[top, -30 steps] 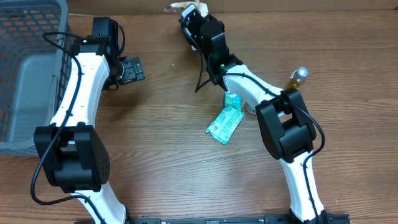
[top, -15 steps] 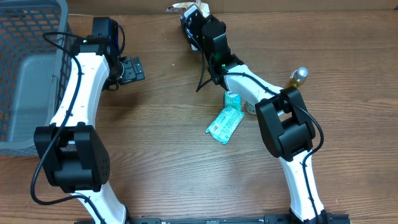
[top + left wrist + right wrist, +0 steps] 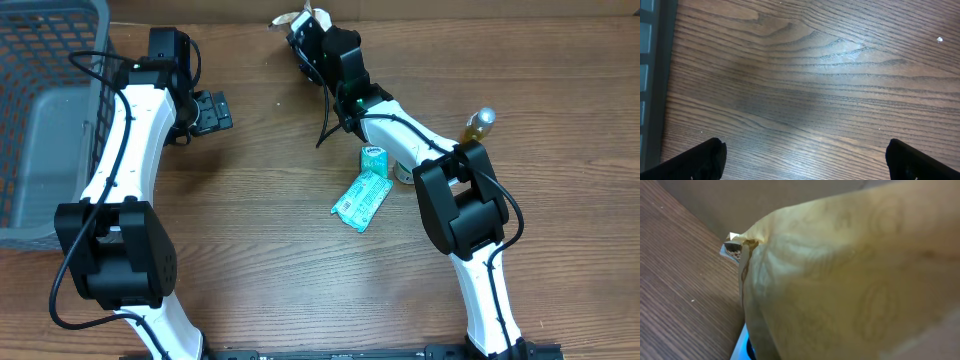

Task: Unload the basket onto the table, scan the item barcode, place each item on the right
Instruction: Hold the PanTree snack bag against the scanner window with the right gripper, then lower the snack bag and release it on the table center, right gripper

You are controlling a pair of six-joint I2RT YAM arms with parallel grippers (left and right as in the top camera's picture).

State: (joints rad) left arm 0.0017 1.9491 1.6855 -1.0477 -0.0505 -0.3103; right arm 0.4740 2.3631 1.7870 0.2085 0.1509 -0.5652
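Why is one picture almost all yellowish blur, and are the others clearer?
Right wrist view: a tan crinkled packet sits so close that it fills the frame, soft-focused. Left wrist view: wooden table grain sharp, with a pale glare patch and a broad shadow. Overhead view: even light, crisp.

Left tool (image 3: 212, 112) stood fully open, arm extended forward. Right tool (image 3: 303, 27) was clamped shut, arm stretched far forward.

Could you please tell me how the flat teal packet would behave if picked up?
The teal packet looks thin, so it is probably floppy and light. Lying flat on the wooden table, it would likely slide rather than tip if pushed.
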